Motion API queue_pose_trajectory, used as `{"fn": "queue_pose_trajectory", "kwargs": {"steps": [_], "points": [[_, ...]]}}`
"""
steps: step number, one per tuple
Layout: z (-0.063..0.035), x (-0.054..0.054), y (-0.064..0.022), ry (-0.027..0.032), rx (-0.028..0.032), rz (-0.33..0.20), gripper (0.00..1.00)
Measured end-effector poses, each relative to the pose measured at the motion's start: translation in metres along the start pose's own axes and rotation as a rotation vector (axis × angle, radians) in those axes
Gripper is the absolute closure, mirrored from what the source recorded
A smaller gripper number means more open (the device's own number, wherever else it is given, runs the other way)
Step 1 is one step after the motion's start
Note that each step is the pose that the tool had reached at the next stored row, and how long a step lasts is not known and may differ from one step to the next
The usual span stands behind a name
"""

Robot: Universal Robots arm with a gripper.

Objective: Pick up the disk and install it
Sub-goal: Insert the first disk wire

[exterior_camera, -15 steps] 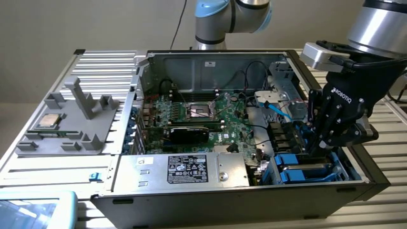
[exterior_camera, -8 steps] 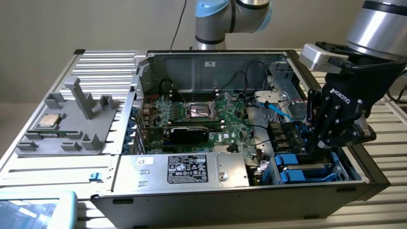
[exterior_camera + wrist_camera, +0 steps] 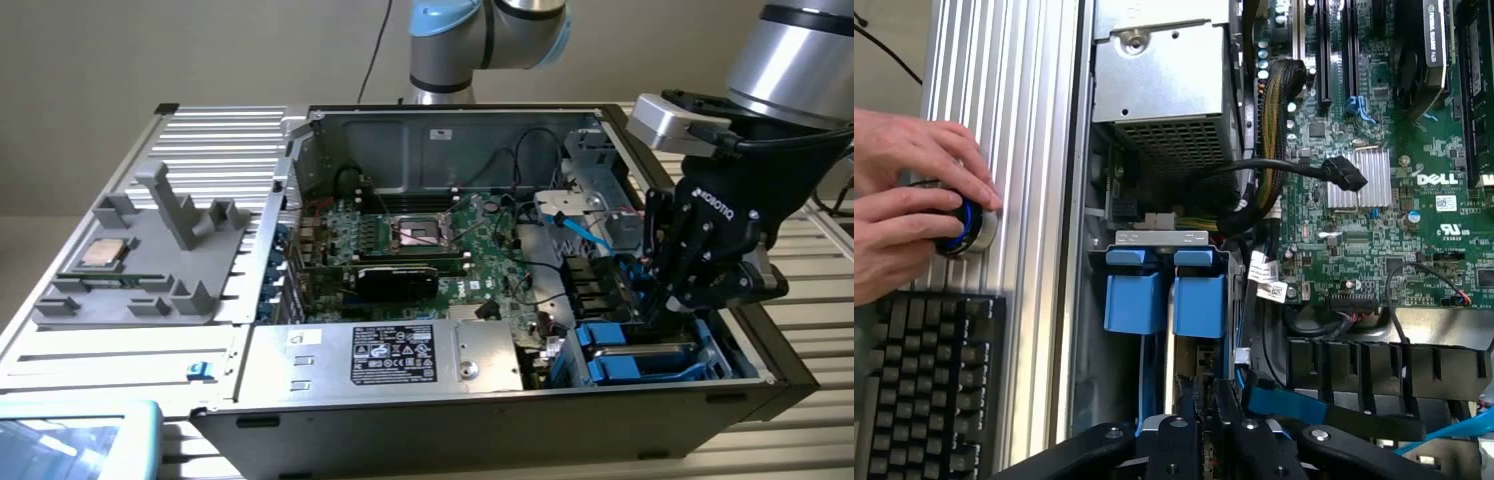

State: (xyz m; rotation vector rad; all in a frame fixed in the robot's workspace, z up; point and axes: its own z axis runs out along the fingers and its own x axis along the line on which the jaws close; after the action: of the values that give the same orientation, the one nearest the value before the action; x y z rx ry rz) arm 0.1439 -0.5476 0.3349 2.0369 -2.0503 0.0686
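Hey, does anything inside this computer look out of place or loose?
Nothing looks broken or spilled. One black cable ends in a plug lying free, apparently unconnected, over the circuit board beside the blue drive bay, where the gripper hangs.

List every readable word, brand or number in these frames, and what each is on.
"ROBOTIQ": on the gripper, exterior view.
"DELL": on the motherboard, wrist view.
Too small to read: the black label on the power supply box, and the white cable tags.
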Motion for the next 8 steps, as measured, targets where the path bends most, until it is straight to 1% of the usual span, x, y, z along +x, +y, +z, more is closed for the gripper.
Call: {"fn": "queue_pose_trajectory", "kwargs": {"steps": [2, 4, 8], "points": [[0.0007, -0.0001, -0.0001, 0.0001, 0.0, 0.0, 0.84], [0.0013, -0.0002, -0.0002, -0.0011, 0.0, 0.0, 0.84], [0.0028, -0.0006, -0.0004, -0.0068, 0.0001, -0.001, 0.84]]}}
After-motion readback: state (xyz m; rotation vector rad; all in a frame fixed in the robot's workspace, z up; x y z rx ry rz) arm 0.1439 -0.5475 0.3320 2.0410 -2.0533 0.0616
